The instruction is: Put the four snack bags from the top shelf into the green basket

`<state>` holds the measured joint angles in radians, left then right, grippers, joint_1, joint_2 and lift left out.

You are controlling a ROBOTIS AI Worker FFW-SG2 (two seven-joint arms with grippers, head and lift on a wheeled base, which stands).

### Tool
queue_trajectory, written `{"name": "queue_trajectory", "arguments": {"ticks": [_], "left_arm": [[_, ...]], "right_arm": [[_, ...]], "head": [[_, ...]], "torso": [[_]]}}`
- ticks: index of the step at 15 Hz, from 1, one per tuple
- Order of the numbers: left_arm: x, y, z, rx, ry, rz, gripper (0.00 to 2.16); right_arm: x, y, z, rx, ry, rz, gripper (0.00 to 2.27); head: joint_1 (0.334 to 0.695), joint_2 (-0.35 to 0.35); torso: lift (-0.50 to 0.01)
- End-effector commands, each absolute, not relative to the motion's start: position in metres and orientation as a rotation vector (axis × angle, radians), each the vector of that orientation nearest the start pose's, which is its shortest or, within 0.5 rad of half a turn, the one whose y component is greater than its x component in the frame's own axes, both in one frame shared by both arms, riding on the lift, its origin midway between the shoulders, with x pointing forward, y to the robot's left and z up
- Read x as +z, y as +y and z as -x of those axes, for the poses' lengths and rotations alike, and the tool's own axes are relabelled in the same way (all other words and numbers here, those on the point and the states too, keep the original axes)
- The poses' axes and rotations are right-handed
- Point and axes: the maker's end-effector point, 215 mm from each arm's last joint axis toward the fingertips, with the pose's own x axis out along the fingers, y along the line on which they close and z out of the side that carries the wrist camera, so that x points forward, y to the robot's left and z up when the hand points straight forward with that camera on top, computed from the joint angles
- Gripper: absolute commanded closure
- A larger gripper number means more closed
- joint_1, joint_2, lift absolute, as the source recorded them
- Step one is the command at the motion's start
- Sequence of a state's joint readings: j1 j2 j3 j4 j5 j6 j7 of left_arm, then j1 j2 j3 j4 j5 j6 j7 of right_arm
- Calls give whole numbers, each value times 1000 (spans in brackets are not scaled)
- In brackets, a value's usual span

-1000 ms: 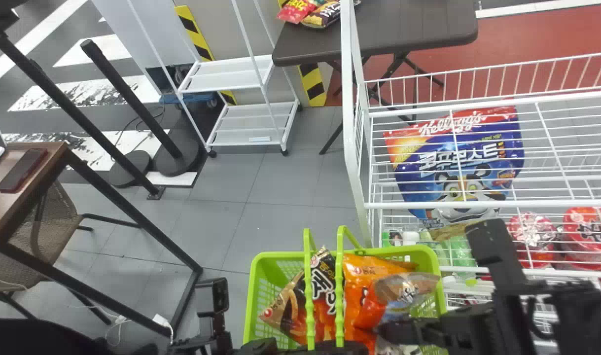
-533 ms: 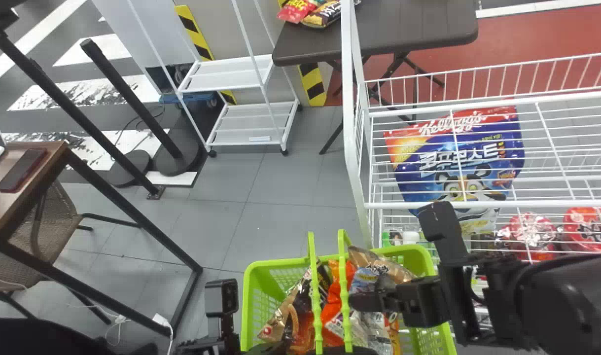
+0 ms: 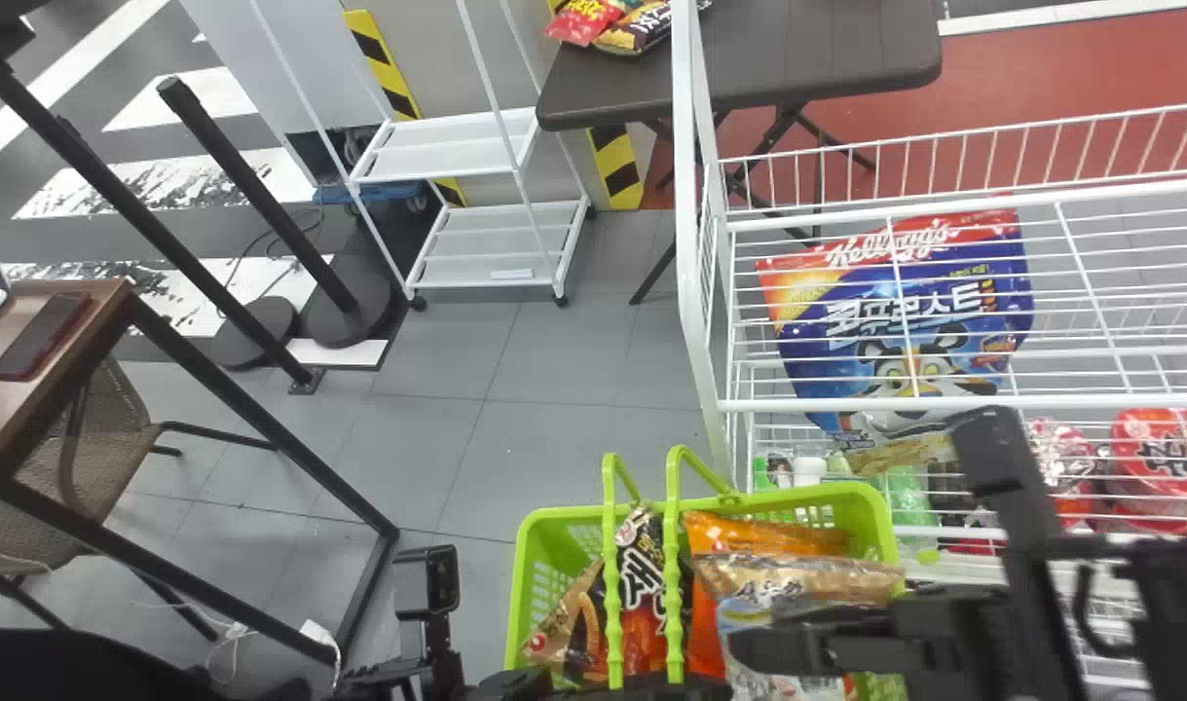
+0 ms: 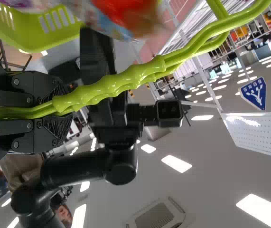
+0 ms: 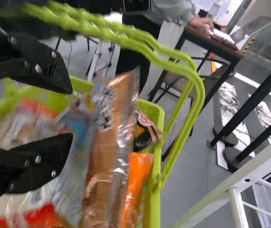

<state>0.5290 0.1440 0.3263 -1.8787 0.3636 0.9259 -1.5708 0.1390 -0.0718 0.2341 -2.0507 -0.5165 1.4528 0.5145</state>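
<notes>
The green basket (image 3: 525, 574) stands at the bottom centre of the head view, beside the rack. My left gripper (image 3: 603, 689) is below its handles; in the left wrist view that gripper (image 4: 54, 111) is closed around both handles (image 4: 149, 66). Inside lie a black-and-brown bag (image 3: 642, 579), an orange bag (image 3: 768, 535) and a brown-topped, bluish bag (image 3: 797, 584). My right gripper (image 3: 749, 645) is over the basket's right part. In the right wrist view this gripper (image 5: 71, 107) has its fingers apart over the bags, beside the brown foil bag (image 5: 104, 175).
White wire rack (image 3: 944, 402) at the right; a blue-and-red bag (image 3: 817, 360) shows through its wires, with red packs (image 3: 1158, 467) lower down. A wooden desk (image 3: 96, 331) stands left, a dark table (image 3: 807, 58) at the back. Floor (image 3: 554, 428) lies between desk and rack.
The right arm swung left over the basket, then back right. The brown-topped bag went from upright to lying across the basket's right part. The basket shifted slightly right.
</notes>
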Motion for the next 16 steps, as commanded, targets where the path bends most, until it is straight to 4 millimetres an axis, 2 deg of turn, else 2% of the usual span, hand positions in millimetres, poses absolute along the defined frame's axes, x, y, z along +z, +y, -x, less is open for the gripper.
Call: {"name": "queue_trajectory", "arguments": {"ticks": [1, 2, 5, 6, 8, 9, 11, 13, 15, 16], "left_arm": [[-413, 159, -216, -1204, 638, 975, 2145], [-413, 160, -216, -1202, 638, 974, 2145], [-414, 161, -216, -1198, 640, 974, 2145], [-415, 162, -216, -1197, 641, 975, 2145], [-415, 162, -216, -1197, 641, 977, 2145], [-415, 162, -216, -1197, 641, 977, 2145], [-415, 160, -216, -1201, 641, 974, 2145], [-416, 158, -216, -1200, 642, 979, 2145], [-416, 158, -215, -1197, 639, 983, 2145], [-418, 158, -213, -1190, 640, 991, 2145]], "right_arm": [[-405, 27, -278, 1046, 1071, -535, 36], [-398, 7, -291, 998, 1022, -537, 36], [-402, -70, -365, 743, 783, -451, 36], [-405, -101, -386, 645, 702, -379, 36], [-409, -153, -414, 474, 557, -197, 36], [-406, -169, -421, 427, 458, -121, 36], [-406, -181, -419, 390, 353, -84, 36], [-399, -191, -413, 344, 234, -50, 36], [-374, -203, -401, 306, 60, -10, 36], [-380, -210, -398, 301, 54, 9, 36]], "head": [[695, 350], [695, 350], [695, 350], [695, 281], [695, 162], [695, 104], [695, 20], [695, -36], [695, -58], [695, -66]], "torso": [[0], [0], [0], [0], [0], [0], [0], [0], [0], [0]]}}
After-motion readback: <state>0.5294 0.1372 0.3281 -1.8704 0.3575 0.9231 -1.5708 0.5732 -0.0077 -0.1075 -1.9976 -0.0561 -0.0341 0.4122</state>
